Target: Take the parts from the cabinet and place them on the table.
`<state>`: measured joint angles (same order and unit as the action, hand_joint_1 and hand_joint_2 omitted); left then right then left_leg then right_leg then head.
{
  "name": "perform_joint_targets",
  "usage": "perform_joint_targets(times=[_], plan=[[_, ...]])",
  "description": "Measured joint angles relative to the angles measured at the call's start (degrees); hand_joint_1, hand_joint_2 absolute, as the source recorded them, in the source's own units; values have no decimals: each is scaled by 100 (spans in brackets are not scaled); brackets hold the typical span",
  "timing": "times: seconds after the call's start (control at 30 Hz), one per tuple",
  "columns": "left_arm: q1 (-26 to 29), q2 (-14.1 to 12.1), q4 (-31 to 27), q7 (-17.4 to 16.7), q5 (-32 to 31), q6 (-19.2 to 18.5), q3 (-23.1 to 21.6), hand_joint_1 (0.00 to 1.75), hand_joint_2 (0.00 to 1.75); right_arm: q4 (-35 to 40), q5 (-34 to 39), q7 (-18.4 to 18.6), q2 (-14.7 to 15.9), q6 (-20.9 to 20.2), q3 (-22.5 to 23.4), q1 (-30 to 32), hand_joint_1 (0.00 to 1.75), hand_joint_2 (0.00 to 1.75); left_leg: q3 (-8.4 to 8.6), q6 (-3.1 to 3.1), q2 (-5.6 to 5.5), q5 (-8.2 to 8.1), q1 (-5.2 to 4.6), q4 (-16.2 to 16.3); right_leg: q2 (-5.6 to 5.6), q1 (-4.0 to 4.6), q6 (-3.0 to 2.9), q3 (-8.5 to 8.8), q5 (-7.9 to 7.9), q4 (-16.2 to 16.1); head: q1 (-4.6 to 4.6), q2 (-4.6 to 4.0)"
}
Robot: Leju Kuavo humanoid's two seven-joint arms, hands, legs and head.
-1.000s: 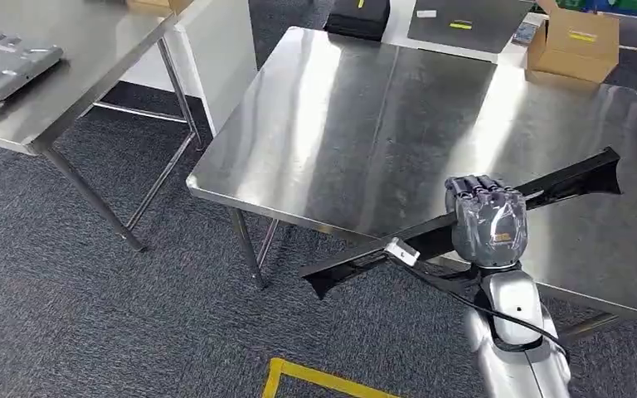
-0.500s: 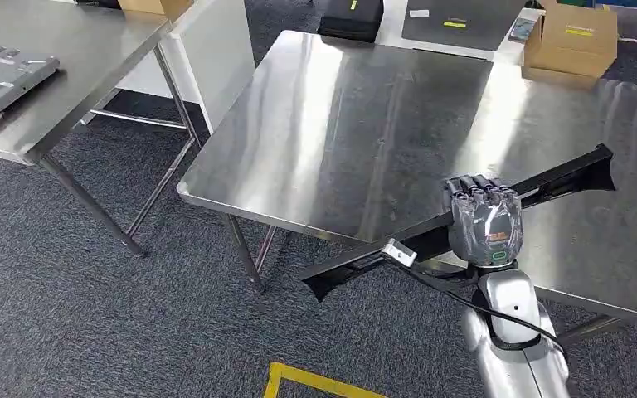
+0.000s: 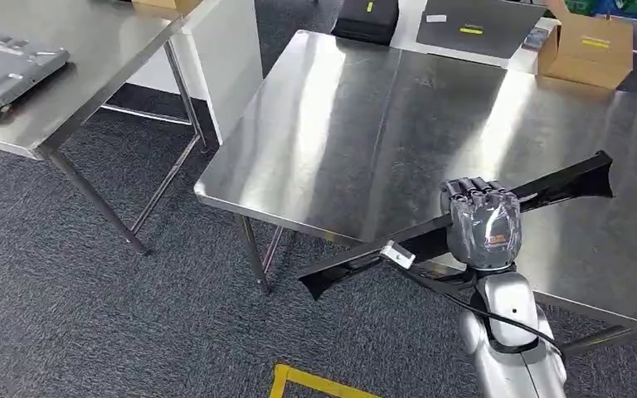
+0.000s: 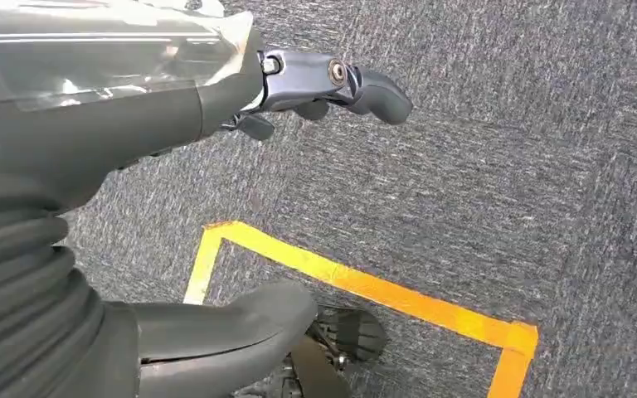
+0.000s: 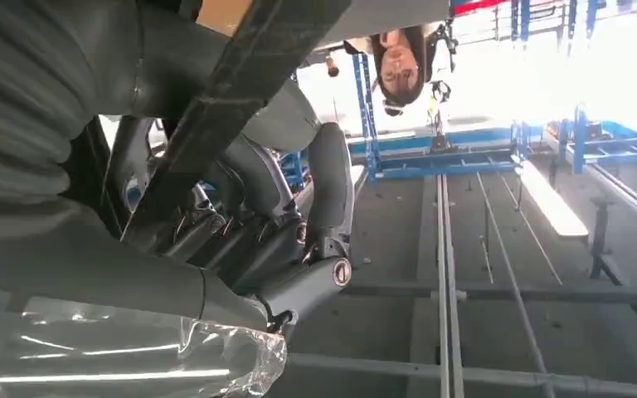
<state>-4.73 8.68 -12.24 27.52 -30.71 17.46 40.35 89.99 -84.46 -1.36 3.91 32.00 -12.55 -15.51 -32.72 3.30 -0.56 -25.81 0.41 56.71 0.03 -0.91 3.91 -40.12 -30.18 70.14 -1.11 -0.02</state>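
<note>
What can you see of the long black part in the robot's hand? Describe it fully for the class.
The black part is a long, thin, glossy strip, plastic by its look, with a flared notched end at each tip. A small white clip sits on it near the lower end. The right hand grips it near the middle. It lies slantwise, its upper end over the steel table, its lower end jutting past the table's edge above the carpet. Whether it touches the tabletop cannot be told.

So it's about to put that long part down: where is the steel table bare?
The square steel table is bare across its middle and left half. The right hand holds the long black part over the near right edge. A cardboard box borders the far right corner.
</note>
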Motion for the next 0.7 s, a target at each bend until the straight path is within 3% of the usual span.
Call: perform_joint_targets(times=[0.07, 0.1, 0.13, 0.17, 0.27, 0.47, 0.5, 0.53, 0.57, 0.6, 0.67, 0.7], plan=[[-1, 2, 0, 0, 0, 0, 0, 0, 175, 0, 0, 0, 0, 0, -2, -13, 162, 175, 51, -42, -16, -33, 1, 1, -10, -8, 60, 584, 458, -1182, 11, 0], [0, 2, 0, 0, 0, 0, 0, 0, 175, 0, 0, 0, 0, 0, 0, -14, 162, 175, 53, -57, -19, -44, -6, 2, -20, -12, 28, 659, 504, -1389, 15, 0], [-1, 2, 0, 0, 0, 0, 0, 0, 175, 0, 0, 0, 0, 0, -2, -10, 162, 175, 55, -82, -22, -64, -47, 19, -12, 12, -6, 678, 514, -1383, 9, 0], [-1, 2, 0, 0, 0, 0, 0, 0, 175, 0, 0, 0, -2, 0, -2, -12, 162, 175, 45, -107, -27, -77, -50, 20, -4, 32, -65, 705, 534, -1398, 11, 0], [1, 4, 0, 0, 0, 0, 0, 0, 175, 0, 0, 4, 4, 0, 0, -8, 162, 175, 58, -160, -21, -83, -30, 6, -2, 48, -159, 677, 523, -1377, 9, 0], [-1, 4, 0, 0, 0, 0, 0, 0, 175, 0, 0, 4, 4, 0, 0, -9, 162, 175, 62, -173, -21, -90, -31, 7, -1, 31, -174, 687, 527, -1388, 11, 0], [-1, -2, 0, 0, 0, 0, 0, 0, 175, 2, 0, 4, 0, 0, 0, -10, 162, 175, 9, -215, -11, -152, -1, 75, -1, -52, -229, 735, 549, -1422, 7, 0], [-1, -2, 0, 0, 0, 0, 0, 0, 175, 2, 0, 4, 0, 0, 0, -16, 162, 175, -26, -238, 5, -235, -6, 194, -3, -50, -263, 750, 533, -1424, -4, 0], [3, -2, 0, 0, 0, 0, 0, 0, 175, 0, 0, 4, -7, 0, 0, -12, 162, 175, -778, -333, 16, -893, 29, 1636, -8, -28, -336, 764, 504, -1417, -26, 0], [11, 0, 0, 0, 0, 0, 0, 0, 175, 0, 0, 4, -9, -2, -2, -6, 162, 175, -855, -338, 30, -557, 37, 1537, 1, -25, -348, 786, 489, -1413, -31, 0], [9, -4, 0, 0, 0, 0, 0, 0, 175, 0, 0, 4, -9, -2, -2, -7, 162, 175, -317, -284, 40, 34, 36, 422, 14, -25, -317, 839, 453, -1413, -33, 0], [7, -9, 0, 0, 0, 0, 0, 0, 175, 0, 0, 4, -9, -2, 0, -9, 162, 175, -168, -244, 39, 63, 32, 107, 14, -22, -299, 846, 442, -1414, -26, 0]])
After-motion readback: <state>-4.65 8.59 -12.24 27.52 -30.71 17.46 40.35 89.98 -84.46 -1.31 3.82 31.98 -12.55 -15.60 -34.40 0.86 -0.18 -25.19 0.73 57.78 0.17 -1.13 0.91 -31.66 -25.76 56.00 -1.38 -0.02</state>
